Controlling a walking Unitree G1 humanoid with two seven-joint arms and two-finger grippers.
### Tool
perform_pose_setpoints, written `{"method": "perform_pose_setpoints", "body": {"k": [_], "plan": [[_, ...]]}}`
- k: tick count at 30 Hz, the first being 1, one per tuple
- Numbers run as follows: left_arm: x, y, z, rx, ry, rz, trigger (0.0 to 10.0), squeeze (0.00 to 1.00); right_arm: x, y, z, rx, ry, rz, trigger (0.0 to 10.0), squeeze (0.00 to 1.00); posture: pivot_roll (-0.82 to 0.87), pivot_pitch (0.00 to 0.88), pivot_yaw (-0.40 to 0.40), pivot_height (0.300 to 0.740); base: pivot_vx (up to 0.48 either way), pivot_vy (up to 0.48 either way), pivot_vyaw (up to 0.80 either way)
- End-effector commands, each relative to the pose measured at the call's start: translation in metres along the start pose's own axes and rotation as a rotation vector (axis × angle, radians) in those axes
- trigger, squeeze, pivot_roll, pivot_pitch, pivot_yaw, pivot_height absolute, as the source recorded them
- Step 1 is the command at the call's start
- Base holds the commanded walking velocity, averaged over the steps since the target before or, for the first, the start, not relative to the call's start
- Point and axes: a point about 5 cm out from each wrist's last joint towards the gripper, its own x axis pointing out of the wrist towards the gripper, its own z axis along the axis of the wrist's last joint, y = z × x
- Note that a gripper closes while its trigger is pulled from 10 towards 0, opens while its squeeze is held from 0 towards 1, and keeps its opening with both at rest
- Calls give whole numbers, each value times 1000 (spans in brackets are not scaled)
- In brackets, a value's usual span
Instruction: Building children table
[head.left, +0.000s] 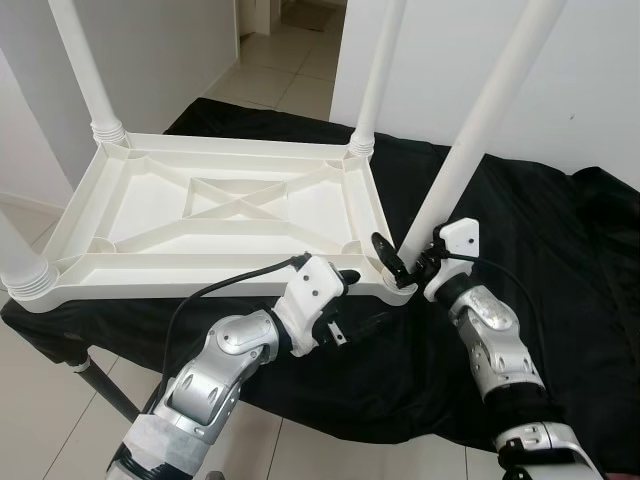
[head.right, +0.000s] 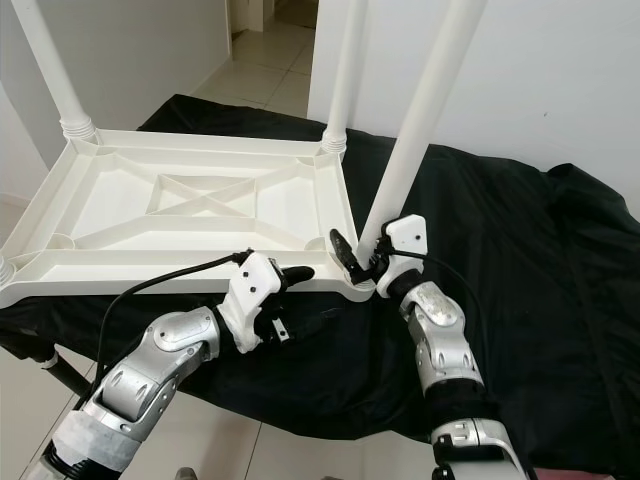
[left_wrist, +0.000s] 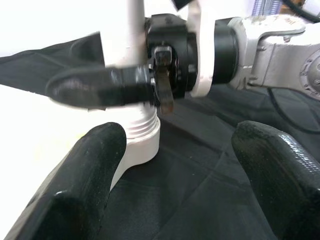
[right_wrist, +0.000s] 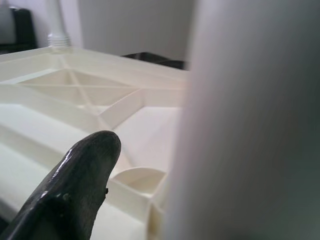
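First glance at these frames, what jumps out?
An upside-down white table lies on a black cloth, its legs pointing up. At its near right corner the right gripper is open around the base of one white leg. The left gripper sits open beside that corner, above the cloth.

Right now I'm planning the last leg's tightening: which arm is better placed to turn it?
Right. The right pincer already straddles the near-right leg just above its socket; the left pincer hangs open, beside the tabletop corner.

white table (head.left: 240, 205) upside down, legs (head.left: 480, 120) upright
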Motion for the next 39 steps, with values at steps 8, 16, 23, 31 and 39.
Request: {"method": "perform_pose_setpoints", "body": {"k": [8, 16, 23, 31, 39], "plan": [[3, 0, 5, 15, 0, -10, 10000, 0, 10, -6, -2, 6, 63, 146, 10000, 0, 11, 0, -97, 740, 0, 0, 0], [4, 1, 7, 22, -8, 10, 10000, 0, 9, -28, 0, -15, 111, 152, 0, 0, 22, 0, -109, 740, 0, 0, 0], [4, 1, 7, 20, -9, 11, 10000, 0, 3, -34, -4, 1, 131, 154, 0, 0, 14, 0, -108, 740, 0, 0, 0], [3, 1, 6, 17, -5, 7, 10000, 0, -3, -38, -9, 41, 125, 78, 10000, 0, 2, 0, -102, 740, 0, 0, 0], [2, 0, 5, 11, -1, 3, 10000, 0, -4, -36, -13, 18, 165, -80, 10000, 0, -10, 0, -96, 740, 0, 0, 0]]}}
